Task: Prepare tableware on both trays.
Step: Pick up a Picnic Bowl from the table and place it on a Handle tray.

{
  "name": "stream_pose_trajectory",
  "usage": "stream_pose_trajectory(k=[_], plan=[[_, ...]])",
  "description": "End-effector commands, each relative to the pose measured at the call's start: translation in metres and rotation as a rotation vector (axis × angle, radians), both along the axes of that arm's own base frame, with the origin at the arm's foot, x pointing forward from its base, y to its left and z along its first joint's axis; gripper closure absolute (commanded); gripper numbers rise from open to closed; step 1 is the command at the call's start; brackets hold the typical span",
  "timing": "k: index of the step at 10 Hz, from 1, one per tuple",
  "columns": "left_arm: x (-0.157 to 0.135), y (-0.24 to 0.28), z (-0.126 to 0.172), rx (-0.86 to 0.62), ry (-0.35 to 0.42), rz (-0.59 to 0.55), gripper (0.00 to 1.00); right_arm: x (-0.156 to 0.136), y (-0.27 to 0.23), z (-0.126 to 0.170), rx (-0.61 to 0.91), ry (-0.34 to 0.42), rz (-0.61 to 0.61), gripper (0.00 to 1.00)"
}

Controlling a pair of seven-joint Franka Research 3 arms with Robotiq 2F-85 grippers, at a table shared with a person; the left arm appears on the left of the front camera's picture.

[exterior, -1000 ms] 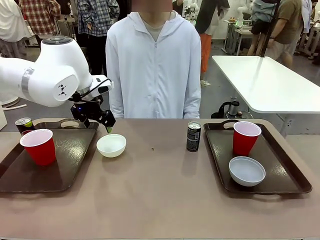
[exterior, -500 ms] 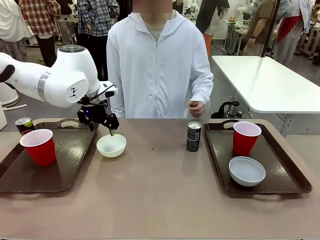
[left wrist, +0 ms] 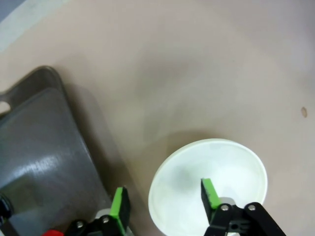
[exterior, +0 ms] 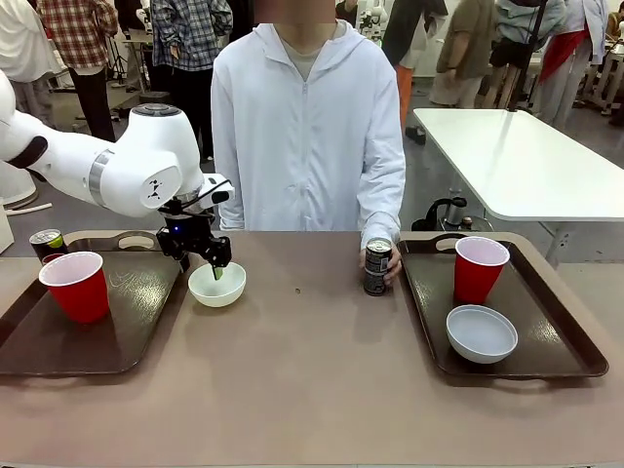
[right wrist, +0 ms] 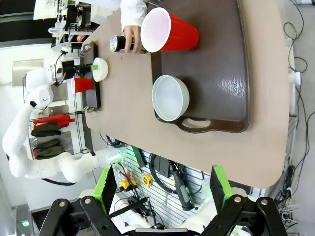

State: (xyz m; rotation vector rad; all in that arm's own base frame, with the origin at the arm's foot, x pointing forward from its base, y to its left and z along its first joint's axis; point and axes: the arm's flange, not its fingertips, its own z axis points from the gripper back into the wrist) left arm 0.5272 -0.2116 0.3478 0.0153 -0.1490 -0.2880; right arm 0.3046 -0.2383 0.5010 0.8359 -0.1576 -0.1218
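While the left arm reaches in over the left half of the surface [exterior: 312, 390], the left tray [exterior: 58, 341] sits at the left edge, carrying a red cup [exterior: 75, 285] near its middle and a dark drink can [exterior: 45, 244] at its far left corner. Just right of that tray, a white bowl [exterior: 217, 284] rests on the bare surface. The left gripper [exterior: 208, 265] straddles the bowl's far-left rim: in the left wrist view one green-padded finger [left wrist: 210, 193] is inside the bowl [left wrist: 209, 184] and the other is outside it, and the gripper [left wrist: 165, 200] is clamped on the bowl's wall. Right of centre, a person's hand [exterior: 382, 265] holds a second dark can [exterior: 376, 265] standing on the surface just beside the right tray [exterior: 575, 351]. That tray holds a red cup [exterior: 479, 268] at its far end and a white bowl [exterior: 481, 333] nearer. The right gripper [right wrist: 160, 189] hangs high off to the side of the right tray [right wrist: 231, 73], its fingers spread apart with nothing between them.
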Motion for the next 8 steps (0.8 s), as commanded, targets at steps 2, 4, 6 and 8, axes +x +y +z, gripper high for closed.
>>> stream_pose_trajectory(k=[2,4,6,8], plan=[[0.0058,-0.0039,-0.0024,0.053,0.017,0.036,1.00,0.0004,0.0001,0.0008,0.000,0.000,0.001,0.01],[0.0044,-0.0036,-0.0046,0.071,0.025,0.037,0.89,0.0004,0.0001,0.0008,0.000,0.000,0.001,0.01],[0.0035,-0.0036,-0.0035,0.081,0.026,0.043,1.00,0.0004,0.0001,0.0008,0.000,0.000,0.001,0.01],[-0.0006,-0.0015,0.0006,0.089,0.029,0.056,1.00,0.0004,0.0001,0.0008,0.000,0.000,0.001,0.01]])
